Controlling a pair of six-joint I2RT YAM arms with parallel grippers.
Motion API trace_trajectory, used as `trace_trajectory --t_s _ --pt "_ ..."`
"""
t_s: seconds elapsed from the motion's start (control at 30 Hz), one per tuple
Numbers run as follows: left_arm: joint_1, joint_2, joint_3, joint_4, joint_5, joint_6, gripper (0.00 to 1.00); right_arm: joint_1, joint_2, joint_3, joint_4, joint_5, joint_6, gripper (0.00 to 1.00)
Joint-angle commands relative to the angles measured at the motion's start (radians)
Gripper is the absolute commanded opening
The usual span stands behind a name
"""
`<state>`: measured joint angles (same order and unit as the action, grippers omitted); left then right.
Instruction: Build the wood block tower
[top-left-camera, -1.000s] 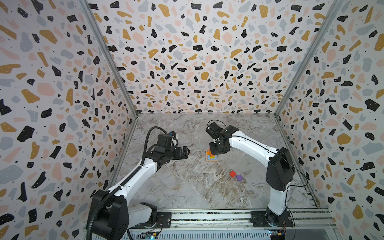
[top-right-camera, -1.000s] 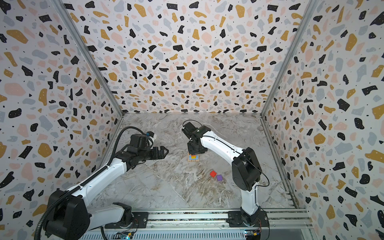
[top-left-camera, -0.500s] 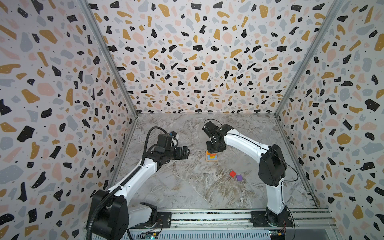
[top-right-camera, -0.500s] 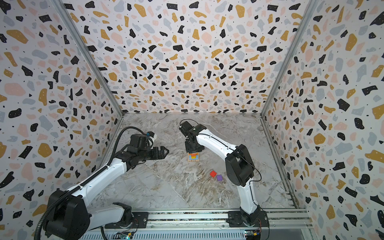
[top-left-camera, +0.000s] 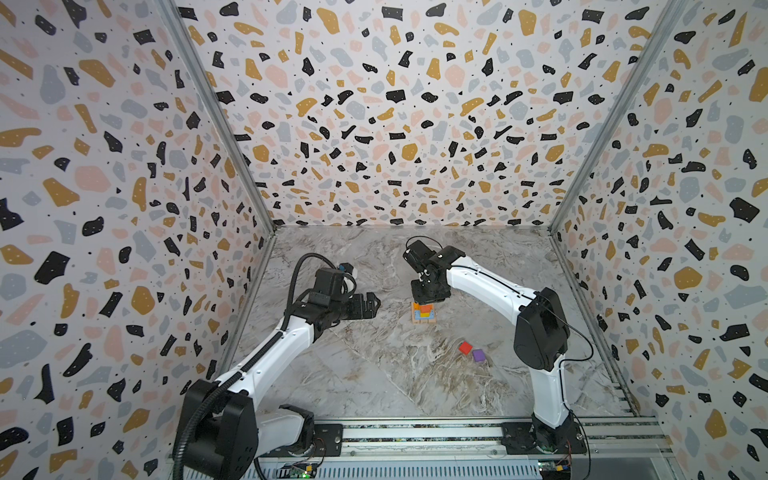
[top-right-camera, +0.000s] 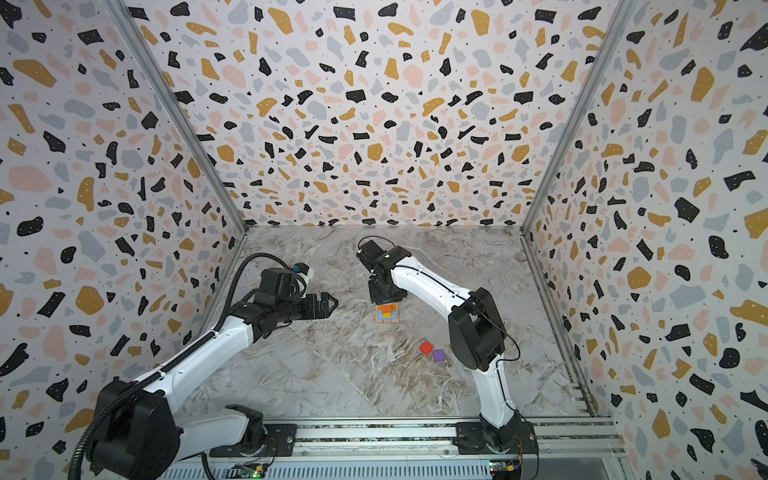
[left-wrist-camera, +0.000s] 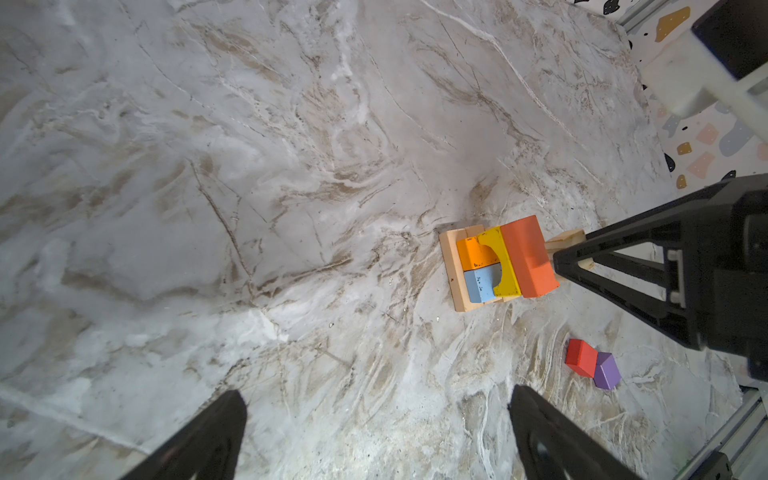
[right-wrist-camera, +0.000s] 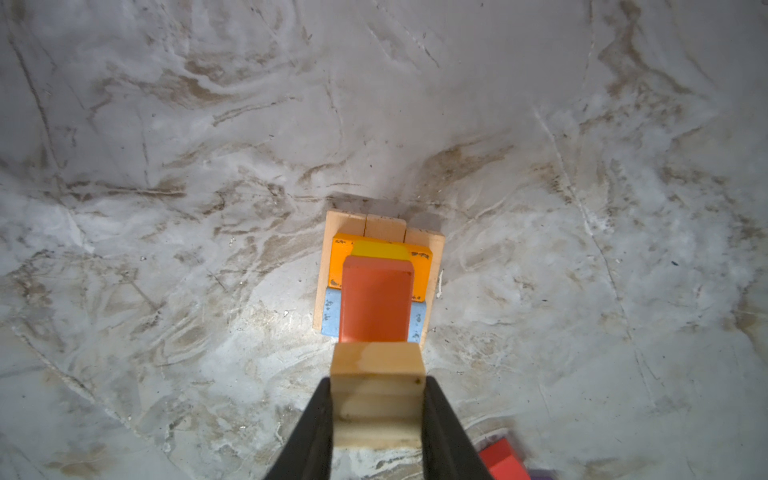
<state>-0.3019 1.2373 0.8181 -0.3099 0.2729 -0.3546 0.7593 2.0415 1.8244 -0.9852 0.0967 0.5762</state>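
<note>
A tan cube (right-wrist-camera: 376, 361) was gripped between the fingers (right-wrist-camera: 316, 419) of the right gripper (right-wrist-camera: 377, 384), whose jaws were drawn narrow against two of its sides. The tower (top-left-camera: 424, 312) stood on the marble floor (top-left-camera: 374, 374) directly below that gripper's tips.

In the right wrist view its layers were seen just ahead of the held cube. A tan base (right-wrist-camera: 332, 232) of oblongs was laid side by side, with an orange block (right-wrist-camera: 338, 266) and a blue block (right-wrist-camera: 330, 318) set on it. A yellow piece (right-wrist-camera: 380, 250) lay over those, and a red-orange oblong (right-wrist-camera: 374, 299) was on top. Whether the cube touched the oblong could not be told.

The left gripper (left-wrist-camera: 376, 397) was spread wide with nothing in its grasp. The tower lay ahead of it and well apart, with bare floor between.

A red cube (left-wrist-camera: 581, 357) and a purple cube (left-wrist-camera: 607, 370) were seen touching each other on the floor. They lay apart from the tower, behind the right gripper and beside the right arm (top-left-camera: 486, 284).
</note>
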Motion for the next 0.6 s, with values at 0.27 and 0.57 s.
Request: trace_trajectory --t_s 0.27,0.57 --pt "0.002 -0.015 -0.01 0.028 0.014 0.002 1.0 0.006 0.016 0.049 -0.04 0.001 -0.006 0.32" --pt "0.001 -0.016 -0.01 0.028 0.014 0.001 1.0 0.006 0.03 0.062 -0.04 0.003 -0.009 0.32"
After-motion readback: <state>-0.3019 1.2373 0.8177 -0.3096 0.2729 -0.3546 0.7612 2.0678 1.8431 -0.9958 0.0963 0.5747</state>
